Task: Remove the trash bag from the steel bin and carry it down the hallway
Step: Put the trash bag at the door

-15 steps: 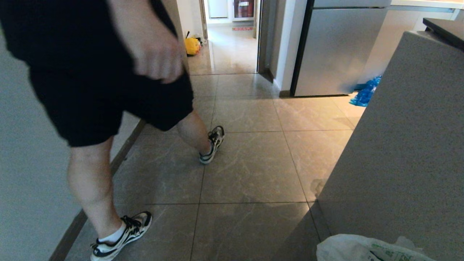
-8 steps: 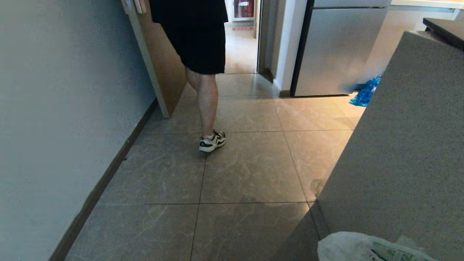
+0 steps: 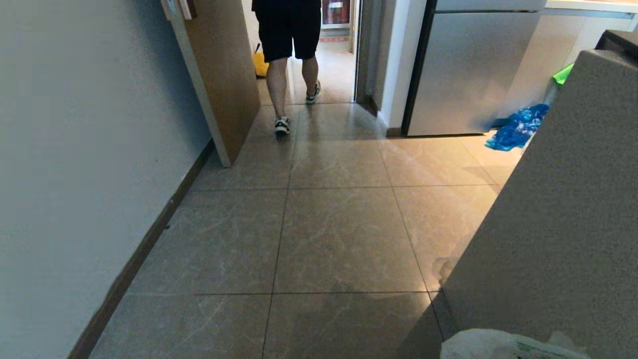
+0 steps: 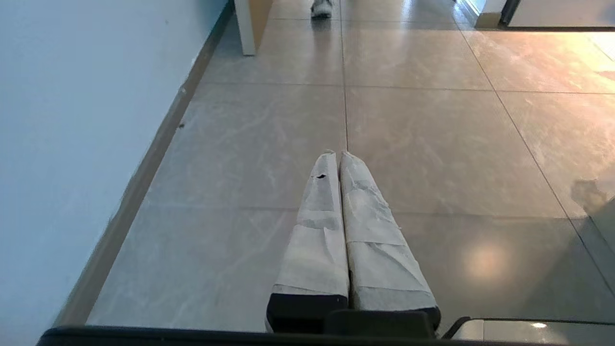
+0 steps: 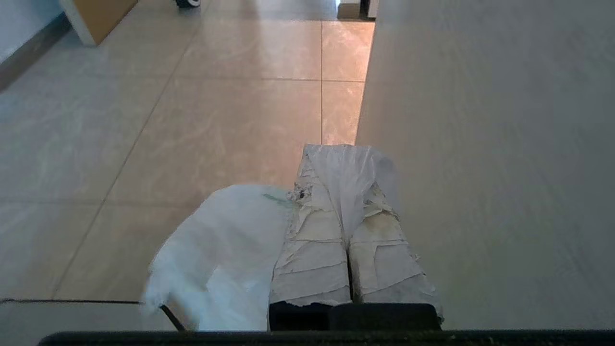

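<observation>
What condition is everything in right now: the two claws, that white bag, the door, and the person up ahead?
Right gripper: shut on the trash bag, white plastic draped over its fingers.
Trash bag: off the floor, hanging beside the right gripper.
Left gripper: shut, holding nothing, above bare tile.
Wooden door: open, standing out from the left wall.
Person: mid-stride at the doorway, back turned.
Blue bag: crumpled on the floor by the fridge.

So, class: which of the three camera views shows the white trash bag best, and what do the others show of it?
The right wrist view: the trash bag bulges beside the right gripper, its plastic pinched between the shut fingers. The head view catches only the bag's top at its bottom edge. The left wrist view shows none of it.
</observation>
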Controlling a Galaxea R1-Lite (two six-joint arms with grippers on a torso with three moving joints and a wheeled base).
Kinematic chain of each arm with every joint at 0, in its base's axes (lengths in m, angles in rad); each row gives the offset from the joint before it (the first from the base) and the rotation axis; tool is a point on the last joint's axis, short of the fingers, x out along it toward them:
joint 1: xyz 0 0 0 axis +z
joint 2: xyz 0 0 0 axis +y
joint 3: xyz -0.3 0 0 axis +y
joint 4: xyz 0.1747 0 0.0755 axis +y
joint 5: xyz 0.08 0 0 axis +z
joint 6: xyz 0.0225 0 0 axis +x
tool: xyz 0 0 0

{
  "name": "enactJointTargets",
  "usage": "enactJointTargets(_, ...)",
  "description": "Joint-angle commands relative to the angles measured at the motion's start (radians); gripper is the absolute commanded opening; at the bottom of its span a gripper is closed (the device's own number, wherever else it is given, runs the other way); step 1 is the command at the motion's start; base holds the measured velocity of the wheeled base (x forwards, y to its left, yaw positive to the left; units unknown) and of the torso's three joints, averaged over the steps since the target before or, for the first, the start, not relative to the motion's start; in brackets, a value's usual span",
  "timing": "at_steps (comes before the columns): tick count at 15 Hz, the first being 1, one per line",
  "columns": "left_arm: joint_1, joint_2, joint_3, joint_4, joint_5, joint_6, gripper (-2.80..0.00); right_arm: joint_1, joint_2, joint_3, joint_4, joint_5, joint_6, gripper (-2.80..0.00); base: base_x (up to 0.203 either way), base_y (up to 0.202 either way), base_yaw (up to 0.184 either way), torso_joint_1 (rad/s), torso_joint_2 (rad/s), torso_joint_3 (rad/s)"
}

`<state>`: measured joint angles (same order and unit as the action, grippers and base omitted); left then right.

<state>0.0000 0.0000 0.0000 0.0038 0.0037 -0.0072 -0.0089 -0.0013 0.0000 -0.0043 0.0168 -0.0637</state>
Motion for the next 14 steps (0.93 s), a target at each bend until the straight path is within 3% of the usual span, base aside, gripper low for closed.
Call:
enactJointTargets(1, 0.0, 0.0, 0.0, -0.001, 0.001, 0.0, -2.8, 0.001, 0.001, 0.0, 0.0, 0.0, -0.001, -2.8, 0.186, 0.0, -0.004, 0.006, 0.0, 0.002)
enactJointTargets(14, 0.0, 0.0, 0.0, -0.001, 0.001, -0.002, -2.8, 0.0, 0.001, 0.0, 0.0, 0.0, -0.001, -2.8, 0.19, 0.0, 0.0, 0.002, 0.0, 0.003)
